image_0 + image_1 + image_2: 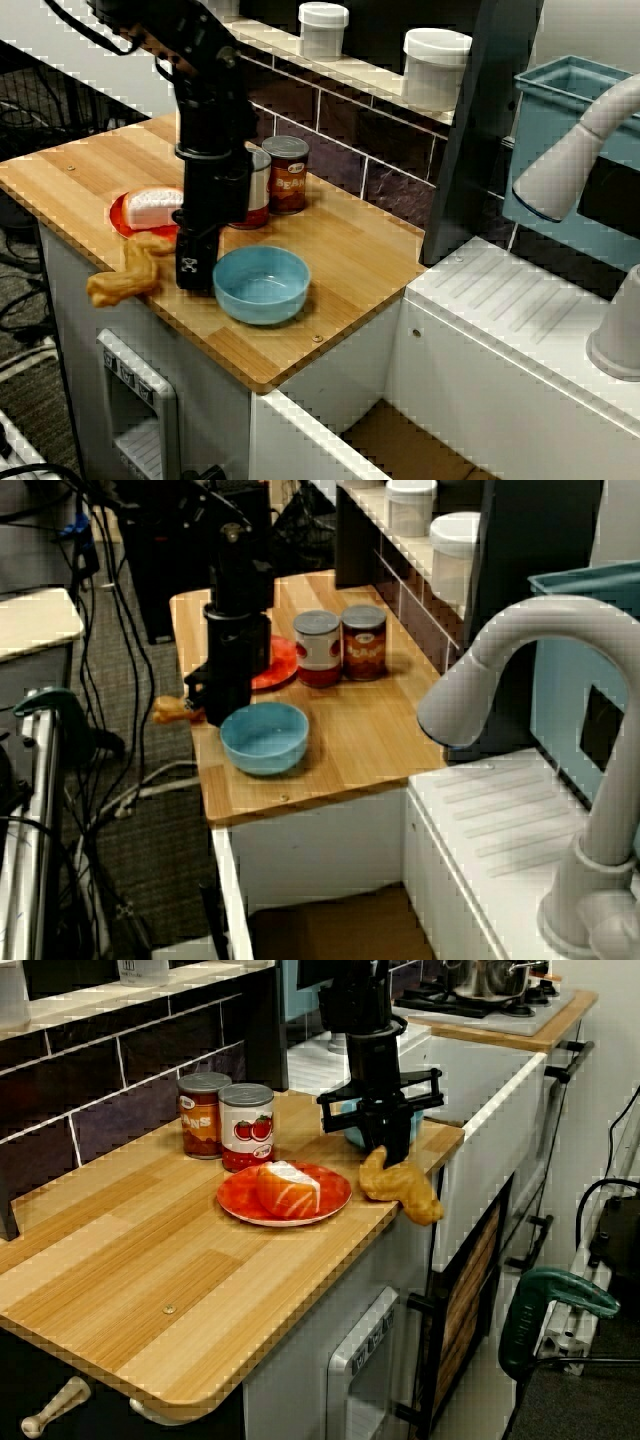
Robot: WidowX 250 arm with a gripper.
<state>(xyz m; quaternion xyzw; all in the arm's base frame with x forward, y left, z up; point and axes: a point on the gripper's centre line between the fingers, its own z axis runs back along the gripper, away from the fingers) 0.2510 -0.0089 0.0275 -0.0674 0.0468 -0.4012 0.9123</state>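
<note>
The claw (196, 272) points straight down at the front edge of the bench (350, 250), about midway along it, with its tips low over the wood. A tan toy (125, 275), lumpy like a pastry, lies right on that edge, part of it hanging over the side. In the high front view the toy sits just beside the claw, on the side away from the sink end. In the low view along the bench the claw (387, 1145) comes down onto the upper end of the toy (403, 1188) and seems to touch it. I cannot tell whether the jaws are spread or pinched on the toy: the black fingers merge into one dark mass in every view, and their tips are lost against the toy.

A blue bowl (255, 305) stands just beside the claw toward the sink end, close to the front edge. On the claw's other side a red plate (118, 218) lies near the front edge, carrying an orange-and-white piece like salmon (152, 207). A tomato can (245, 1125) and a brown can (203, 1113) stand upright side by side behind the plate, toward the back edge. In the high front view the arm hides much of the tomato can.
</note>
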